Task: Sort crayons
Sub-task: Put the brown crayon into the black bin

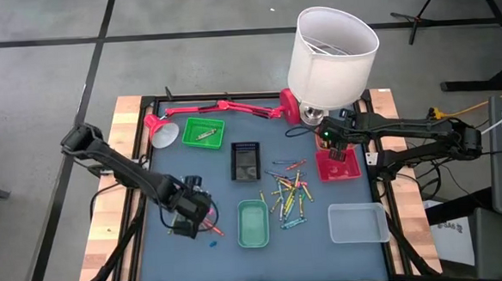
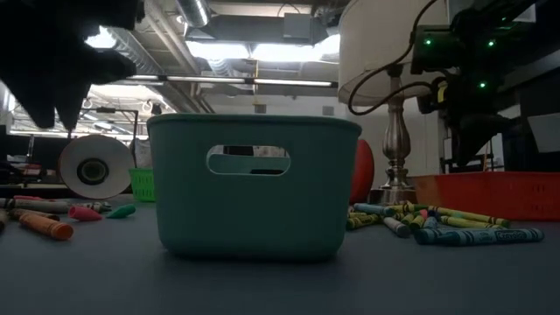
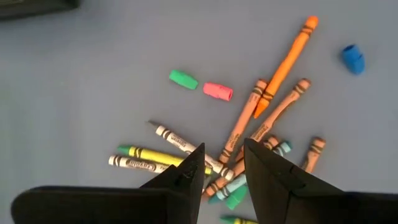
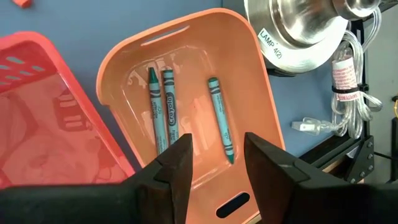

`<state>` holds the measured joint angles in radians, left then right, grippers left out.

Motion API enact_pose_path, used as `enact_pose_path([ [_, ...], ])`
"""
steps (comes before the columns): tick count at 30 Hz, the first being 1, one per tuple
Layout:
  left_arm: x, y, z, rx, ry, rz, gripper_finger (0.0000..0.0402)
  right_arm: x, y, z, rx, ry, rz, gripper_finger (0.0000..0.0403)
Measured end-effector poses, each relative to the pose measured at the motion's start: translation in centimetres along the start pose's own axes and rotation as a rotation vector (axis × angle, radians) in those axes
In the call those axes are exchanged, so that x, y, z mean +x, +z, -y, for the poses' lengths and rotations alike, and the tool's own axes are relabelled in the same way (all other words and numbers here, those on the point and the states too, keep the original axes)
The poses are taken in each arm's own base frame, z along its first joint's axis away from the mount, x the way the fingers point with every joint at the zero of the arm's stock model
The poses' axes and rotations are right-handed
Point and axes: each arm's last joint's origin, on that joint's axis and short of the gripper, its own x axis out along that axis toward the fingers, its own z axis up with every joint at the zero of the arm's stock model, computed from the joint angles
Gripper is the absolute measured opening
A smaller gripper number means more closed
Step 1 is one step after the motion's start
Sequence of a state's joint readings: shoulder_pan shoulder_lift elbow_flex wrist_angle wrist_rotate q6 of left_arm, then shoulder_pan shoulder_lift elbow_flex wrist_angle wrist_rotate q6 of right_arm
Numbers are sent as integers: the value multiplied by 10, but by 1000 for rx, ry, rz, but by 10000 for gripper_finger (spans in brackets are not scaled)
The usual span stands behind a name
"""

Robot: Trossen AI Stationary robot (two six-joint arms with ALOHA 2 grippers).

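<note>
**Ana:** Teal bin (image 2: 254,185) fills the low view, and behind it the main heap of crayons (image 1: 289,193) lies on the mat between that bin and the red tray (image 1: 338,163).

**Ben:** A second, smaller cluster (image 3: 249,140) sits under the left gripper (image 3: 222,167) at the mat's left. Fingers parted a little, nothing between them, hovering right over the tangle.

**Ana:** That's the risk. Orange, brown, yellow and white sticks overlap there, so a closing pinch could catch two at once, or nudge the pile and roll one off.

**Ben:** And the stubby bits, the green piece (image 3: 183,79) and pink piece (image 3: 217,91), look too short to grip cleanly.

**Ana:** Right gripper (image 4: 216,157)?

**Ben:** Over a peach-coloured tray (image 4: 261,112) holding three teal crayons (image 4: 165,102), fingers apart, empty. The lamp base (image 4: 305,28) is just beside it, with a cord (image 4: 345,81); a careless lift could snag either.
</note>
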<state>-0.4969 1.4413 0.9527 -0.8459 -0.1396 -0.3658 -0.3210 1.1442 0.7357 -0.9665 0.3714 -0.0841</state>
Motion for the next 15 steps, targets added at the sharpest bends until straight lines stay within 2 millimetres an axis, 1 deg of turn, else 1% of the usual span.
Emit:
enact_pose_path([
  [7, 27, 6, 6, 96, 21, -64, 96, 0, 0, 0, 0, 8, 0, 143],
  [15, 52, 6, 11, 108, 27, -149, 96, 0, 0, -1, 0, 28, 2, 143],
])
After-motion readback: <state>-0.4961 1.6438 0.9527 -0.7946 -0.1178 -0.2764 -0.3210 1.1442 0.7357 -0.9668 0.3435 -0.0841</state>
